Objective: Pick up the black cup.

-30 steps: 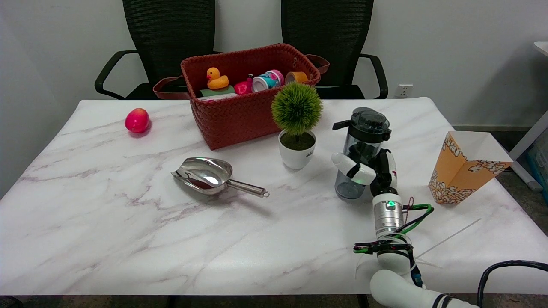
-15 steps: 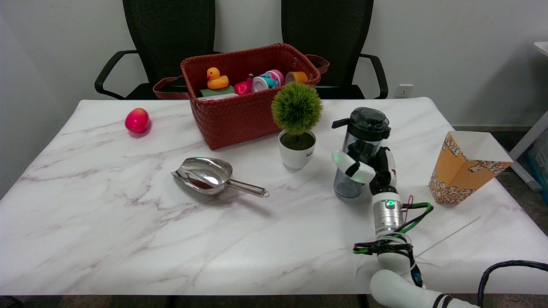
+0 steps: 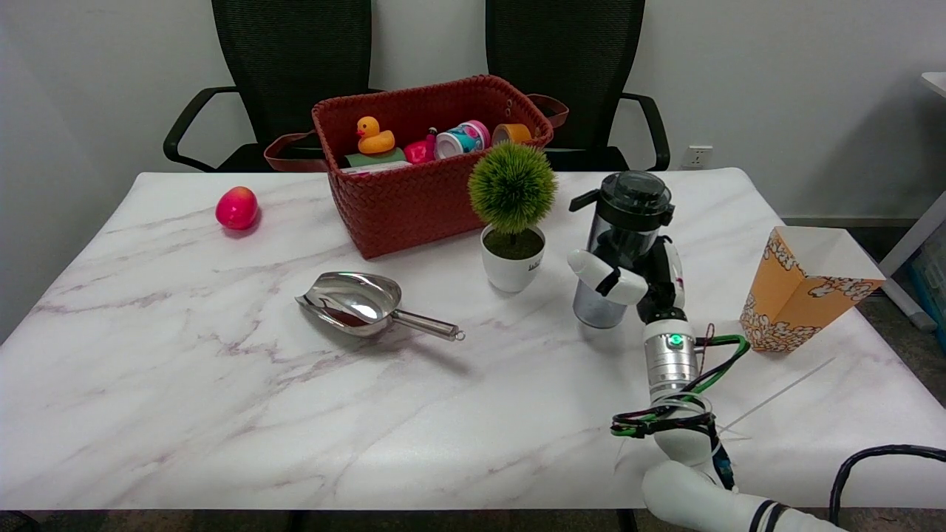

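White marble-patterned table (image 3: 222,384) before a pale wall with a socket (image 3: 697,156); two black office chairs (image 3: 292,66) stand behind its far edge. On the table: red woven basket (image 3: 414,196) of small items, pink-red fruit (image 3: 236,207), steel scoop (image 3: 362,301), potted green ball plant (image 3: 512,222), orange popcorn box (image 3: 802,292). Black cup (image 3: 624,244), clear-bodied with black lid, right of the plant, gripped upright around its middle by the right hand (image 3: 639,277).

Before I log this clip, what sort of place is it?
Probably an office or lab room: two black office chairs behind a marble-look table, a wall socket, plain white walls.
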`<state>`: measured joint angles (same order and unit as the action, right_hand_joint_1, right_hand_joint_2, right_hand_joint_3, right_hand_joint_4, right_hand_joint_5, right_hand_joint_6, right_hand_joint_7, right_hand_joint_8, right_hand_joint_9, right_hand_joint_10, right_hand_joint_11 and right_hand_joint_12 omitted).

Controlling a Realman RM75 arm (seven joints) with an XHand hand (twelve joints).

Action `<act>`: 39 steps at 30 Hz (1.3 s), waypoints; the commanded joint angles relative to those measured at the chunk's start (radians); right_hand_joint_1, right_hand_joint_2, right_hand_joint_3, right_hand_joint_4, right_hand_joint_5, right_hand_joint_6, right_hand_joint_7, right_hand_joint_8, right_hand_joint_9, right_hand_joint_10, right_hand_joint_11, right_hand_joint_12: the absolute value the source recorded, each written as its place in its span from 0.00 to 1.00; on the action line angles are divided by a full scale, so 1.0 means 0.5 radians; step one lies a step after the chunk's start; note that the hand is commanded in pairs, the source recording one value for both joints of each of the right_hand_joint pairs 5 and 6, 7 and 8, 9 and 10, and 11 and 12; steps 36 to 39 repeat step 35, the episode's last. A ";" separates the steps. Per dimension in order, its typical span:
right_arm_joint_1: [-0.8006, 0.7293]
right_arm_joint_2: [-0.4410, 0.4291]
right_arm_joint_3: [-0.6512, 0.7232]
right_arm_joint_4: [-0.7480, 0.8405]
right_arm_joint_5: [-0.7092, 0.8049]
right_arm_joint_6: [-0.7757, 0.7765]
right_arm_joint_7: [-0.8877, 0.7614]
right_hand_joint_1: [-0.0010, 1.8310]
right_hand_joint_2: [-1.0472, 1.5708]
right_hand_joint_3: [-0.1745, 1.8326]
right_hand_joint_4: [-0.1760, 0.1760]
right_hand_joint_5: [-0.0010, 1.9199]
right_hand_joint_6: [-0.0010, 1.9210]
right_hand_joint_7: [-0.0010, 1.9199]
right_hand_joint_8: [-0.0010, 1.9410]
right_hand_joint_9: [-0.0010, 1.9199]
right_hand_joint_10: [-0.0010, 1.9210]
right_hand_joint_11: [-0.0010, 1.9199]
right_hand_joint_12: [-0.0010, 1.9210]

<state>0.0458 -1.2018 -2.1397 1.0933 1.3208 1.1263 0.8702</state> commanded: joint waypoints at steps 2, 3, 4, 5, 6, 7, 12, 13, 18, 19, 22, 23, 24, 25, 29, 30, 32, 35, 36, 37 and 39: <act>-0.034 0.118 0.118 0.187 -0.153 -0.022 -0.149 0.68 1.00 0.35 0.50 0.95 0.95 0.93 0.92 0.86 0.86 0.74 0.74; -0.040 0.128 0.130 0.202 -0.151 -0.023 -0.164 0.68 1.00 0.35 0.50 0.95 0.95 0.93 0.92 0.86 0.86 0.74 0.74; -0.049 0.142 0.153 0.226 -0.154 -0.025 -0.175 0.68 1.00 0.34 0.50 0.95 0.95 0.94 0.92 0.86 0.86 0.74 0.74; -0.054 0.153 0.172 0.242 -0.160 -0.025 -0.183 0.68 1.00 0.33 0.50 0.96 0.96 0.94 0.93 0.87 0.86 0.75 0.75; -0.055 0.163 0.184 0.253 -0.160 -0.025 -0.184 0.68 1.00 0.33 0.50 0.96 0.96 0.94 0.93 0.87 0.87 0.75 0.75; -0.058 0.183 0.198 0.269 -0.161 -0.025 -0.185 0.68 1.00 0.33 0.50 0.96 0.96 0.94 0.93 0.87 0.87 0.75 0.75; -0.060 0.276 0.275 0.334 -0.191 -0.075 -0.185 0.65 1.00 0.35 0.50 0.93 0.93 0.93 0.92 0.86 0.86 0.74 0.74; -0.058 0.290 0.308 0.348 -0.204 -0.093 -0.185 0.64 1.00 0.36 0.50 0.92 0.92 0.92 0.91 0.86 0.86 0.74 0.74; -0.040 0.294 0.479 0.368 -0.280 -0.186 -0.188 0.64 0.99 0.38 0.50 0.91 0.90 0.92 0.91 0.86 0.86 0.73 0.73; -0.036 0.294 0.522 0.375 -0.311 -0.228 -0.188 0.64 0.99 0.38 0.50 0.90 0.90 0.91 0.90 0.86 0.85 0.73 0.73; -0.026 0.294 0.642 0.395 -0.390 -0.355 -0.188 0.64 0.98 0.38 0.50 0.89 0.89 0.91 0.90 0.85 0.85 0.72 0.72; -0.021 0.294 0.672 0.402 -0.409 -0.389 -0.188 0.65 0.98 0.39 0.50 0.89 0.89 0.91 0.90 0.85 0.85 0.72 0.72; -0.009 0.294 0.714 0.413 -0.437 -0.437 -0.188 0.65 0.98 0.39 0.50 0.89 0.89 0.91 0.90 0.85 0.85 0.72 0.72; 0.001 0.294 0.745 0.422 -0.455 -0.470 -0.188 0.65 0.97 0.40 0.50 0.89 0.89 0.91 0.90 0.85 0.85 0.72 0.72; 0.074 0.311 0.818 0.438 -0.510 -0.588 -0.188 0.66 0.95 0.42 0.50 0.87 0.87 0.90 0.89 0.85 0.85 0.72 0.72; 0.102 0.315 0.837 0.438 -0.534 -0.628 -0.188 0.66 0.95 0.42 0.50 0.87 0.87 0.90 0.89 0.85 0.85 0.72 0.72; 0.150 0.320 0.850 0.432 -0.562 -0.693 -0.188 0.67 0.94 0.43 0.50 0.87 0.87 0.90 0.89 0.85 0.85 0.71 0.71; 0.251 0.334 0.853 0.414 -0.589 -0.782 -0.188 0.67 0.93 0.44 0.50 0.86 0.86 0.90 0.89 0.84 0.84 0.71 0.71; 0.251 0.334 0.853 0.414 -0.589 -0.782 -0.188 0.67 0.93 0.44 0.50 0.86 0.86 0.90 0.89 0.84 0.84 0.71 0.71; 0.251 0.334 0.853 0.414 -0.589 -0.782 -0.188 0.67 0.93 0.44 0.50 0.86 0.86 0.90 0.89 0.84 0.84 0.71 0.71; 0.251 0.334 0.853 0.414 -0.589 -0.782 -0.188 0.67 0.93 0.44 0.50 0.86 0.86 0.90 0.89 0.84 0.84 0.71 0.71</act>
